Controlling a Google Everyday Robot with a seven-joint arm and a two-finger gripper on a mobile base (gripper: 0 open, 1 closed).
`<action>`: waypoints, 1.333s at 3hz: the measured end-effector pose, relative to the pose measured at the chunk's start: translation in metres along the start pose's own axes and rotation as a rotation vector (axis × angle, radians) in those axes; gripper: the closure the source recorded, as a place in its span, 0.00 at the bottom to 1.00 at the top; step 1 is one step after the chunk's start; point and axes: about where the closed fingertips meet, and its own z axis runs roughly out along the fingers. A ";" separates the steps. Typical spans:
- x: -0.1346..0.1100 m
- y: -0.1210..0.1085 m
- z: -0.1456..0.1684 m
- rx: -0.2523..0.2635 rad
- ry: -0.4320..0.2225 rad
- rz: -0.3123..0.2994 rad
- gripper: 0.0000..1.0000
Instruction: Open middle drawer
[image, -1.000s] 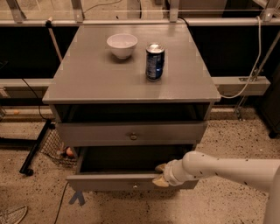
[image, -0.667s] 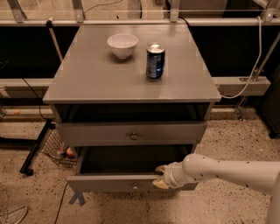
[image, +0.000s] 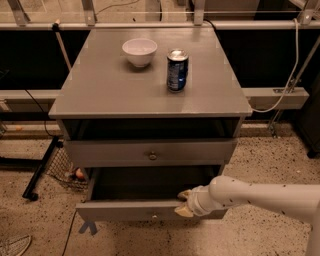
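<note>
Comparing against the views from a second ago, the middle drawer (image: 115, 211) stands slightly further out of the cabinet (image: 115, 95). Its low front sits a shade lower in the camera view, and the gripper (image: 183, 203) has travelled out with it. The change is small; the drawer was already well extended.

Location: the middle drawer is the lower of the two visible fronts, pulled forward beneath the taller-fronted upper drawer (image: 200, 152). Its dark box is open to view behind the front. Its small knob (image: 155, 216) sits at centre, untouched. The gripper is at the front's top edge, right of centre, on the end of the white arm (image: 260, 196) reaching in from the right. Its fingers (image: 183, 212) straddle that edge, one tan tip inside the box and one over the outer face, and appear clamped on the panel.

Assessment: the opening is judged substantially complete. At most a short final pull and a release remain.

Markings: the can (image: 177, 70) on the cabinet top is blue with pale lettering that cannot be read, so no brand is confirmed. The white bowl (image: 139, 51) near it carries no marking. A blue tape mark (image: 89, 228) lies on the floor (image: 45, 225) near the drawer's left corner, with no writing visible on it.
</note>
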 end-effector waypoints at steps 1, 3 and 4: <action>0.011 0.016 0.002 -0.010 0.003 0.009 1.00; 0.007 0.016 -0.004 -0.010 0.002 0.009 1.00; 0.007 0.016 -0.004 -0.010 0.003 0.009 1.00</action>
